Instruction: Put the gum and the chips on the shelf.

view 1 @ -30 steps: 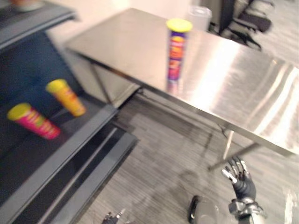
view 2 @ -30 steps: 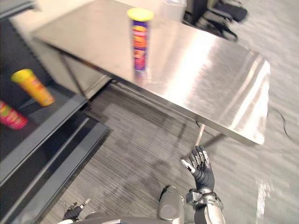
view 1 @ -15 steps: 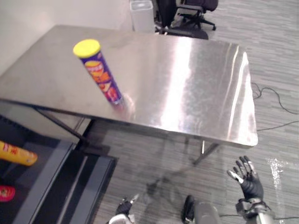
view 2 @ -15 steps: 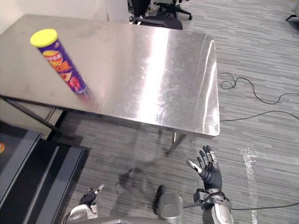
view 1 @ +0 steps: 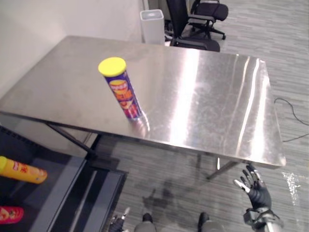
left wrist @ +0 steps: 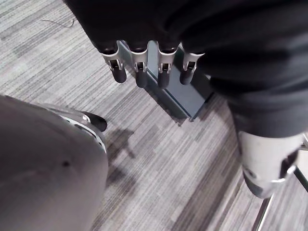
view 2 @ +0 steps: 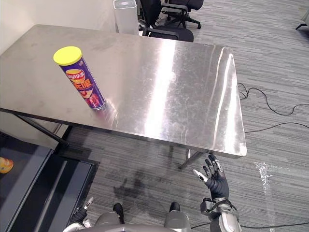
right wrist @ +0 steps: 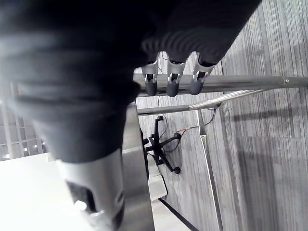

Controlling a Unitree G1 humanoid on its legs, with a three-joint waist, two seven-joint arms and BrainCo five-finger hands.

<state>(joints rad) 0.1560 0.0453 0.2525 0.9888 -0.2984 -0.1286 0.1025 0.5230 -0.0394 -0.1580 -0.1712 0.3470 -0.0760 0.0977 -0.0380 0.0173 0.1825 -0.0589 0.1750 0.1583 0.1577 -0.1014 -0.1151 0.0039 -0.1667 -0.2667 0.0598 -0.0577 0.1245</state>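
At the far left, the dark shelf [view 1: 58, 178] carries an orange can [view 1: 23, 170] standing upright, with a pink can [view 1: 10, 214] nearer, also upright and apart from it. The left hand [left wrist: 140, 72] hangs low over the grey carpet floor [view 1: 169, 166], beside the shelf's base, its fingers straight and relaxed, holding nothing. To the right, on the steel worktop [view 1: 207, 96], the purple chips can [view 1: 123, 94] with a yellow lid stands on its base toward the left, close to the near edge. Beyond the worktop's far edge are a white bin [view 1: 152, 26] and office chairs [view 1: 203, 14]. The right hand [view 2: 216, 181] is raised below the worktop's near right corner, its fingers spread and empty.
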